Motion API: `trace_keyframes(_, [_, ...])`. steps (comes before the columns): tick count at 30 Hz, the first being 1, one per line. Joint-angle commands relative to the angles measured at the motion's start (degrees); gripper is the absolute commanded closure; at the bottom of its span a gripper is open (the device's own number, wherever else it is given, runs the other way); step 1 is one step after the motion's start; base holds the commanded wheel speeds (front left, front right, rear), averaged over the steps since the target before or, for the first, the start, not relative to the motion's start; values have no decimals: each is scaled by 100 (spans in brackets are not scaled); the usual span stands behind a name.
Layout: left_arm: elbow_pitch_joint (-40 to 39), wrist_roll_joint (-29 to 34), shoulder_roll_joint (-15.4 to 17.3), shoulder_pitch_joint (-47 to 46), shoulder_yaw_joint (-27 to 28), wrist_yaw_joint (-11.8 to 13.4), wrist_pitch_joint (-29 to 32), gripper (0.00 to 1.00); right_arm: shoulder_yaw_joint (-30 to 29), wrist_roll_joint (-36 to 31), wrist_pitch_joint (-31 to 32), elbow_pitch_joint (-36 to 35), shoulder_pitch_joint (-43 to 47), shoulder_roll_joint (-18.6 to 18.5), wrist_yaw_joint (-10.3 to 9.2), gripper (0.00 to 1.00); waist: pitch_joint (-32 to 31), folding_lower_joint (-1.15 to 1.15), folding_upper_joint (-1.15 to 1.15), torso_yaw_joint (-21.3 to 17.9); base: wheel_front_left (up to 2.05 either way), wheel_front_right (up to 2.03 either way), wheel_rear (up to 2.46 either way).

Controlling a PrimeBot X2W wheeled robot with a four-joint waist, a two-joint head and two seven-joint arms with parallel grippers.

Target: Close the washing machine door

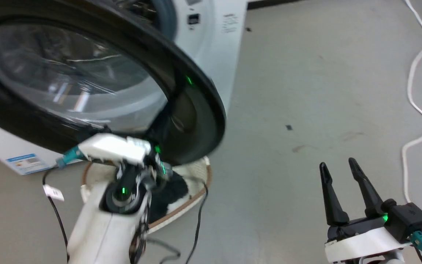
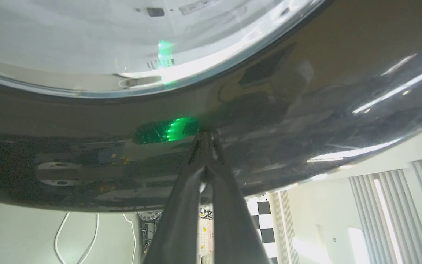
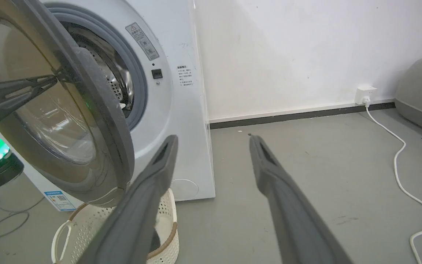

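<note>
The washing machine door point(image 1: 192, 110), a black disc with a clear glass bowl point(image 1: 68, 73), stands partly open in front of the white washing machine point(image 1: 214, 44). My left gripper point(image 2: 205, 135) is shut with nothing in it, its tips against the door's glossy outer ring point(image 2: 306, 110). In the right wrist view those left fingers point(image 3: 17, 91) reach in from the left and touch the door point(image 3: 97, 121). Behind the door are the grey gasket point(image 3: 139, 88) and the steel drum point(image 3: 114, 77). My right gripper point(image 1: 337, 163) hangs open over bare floor to the right, well away from the door.
A cream perforated basket point(image 1: 198, 176) with dark cloth in it stands on the floor under the door's lower edge. A white cable point(image 1: 412, 80) runs over the floor at the right, from a wall socket point(image 3: 365, 93). A blue label point(image 1: 28, 163) sits low on the machine.
</note>
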Motion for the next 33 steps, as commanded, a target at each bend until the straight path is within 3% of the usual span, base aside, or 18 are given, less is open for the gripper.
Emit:
trace_keyframes(1, [149, -19, 2, -244, 5, -51, -137, 100, 35, 30, -26, -24, -77, 14, 5, 0, 116, -1, 0, -176, 0, 0, 0])
trace_keyframes(7, [781, 61, 2, -791, -107, -60, -430, 100, 56, 78, -26, -27, -80, 14, 5, 0, 175, -1, 0, -242, 0, 0, 0])
trace_keyframes(13, [714, 402, 98, -553, -410, -66, -432, 100, 8, 65, -26, -52, -69, 14, 5, 0, 16, -1, 0, 86, 0, 0, 0])
trace_keyframes(20, [-60, 1631, 838, 334, -1219, -67, -781, 100, -61, -62, -26, -31, 1, 14, 5, 0, -365, -1, 0, 695, 0, 0, 0])
trace_keyframes(26, [-319, 3234, 1705, 839, -1841, -66, -1717, 100, -105, -129, -26, 8, 124, 14, 5, 0, -696, -1, 0, 1275, 0, 0, 0])
trace_keyframes(30, [-357, 4150, 2008, 1102, -1935, 90, -2157, 100, -132, -157, -26, 4, 223, 14, 5, 0, -860, -1, 0, 1629, 0, 0, 0])
trace_keyframes(33, [-575, 4805, 2061, 1331, -1620, 252, -2261, 100, -106, -182, -26, 10, 271, 14, 5, 0, -910, -1, 0, 1827, 0, 0, 0])
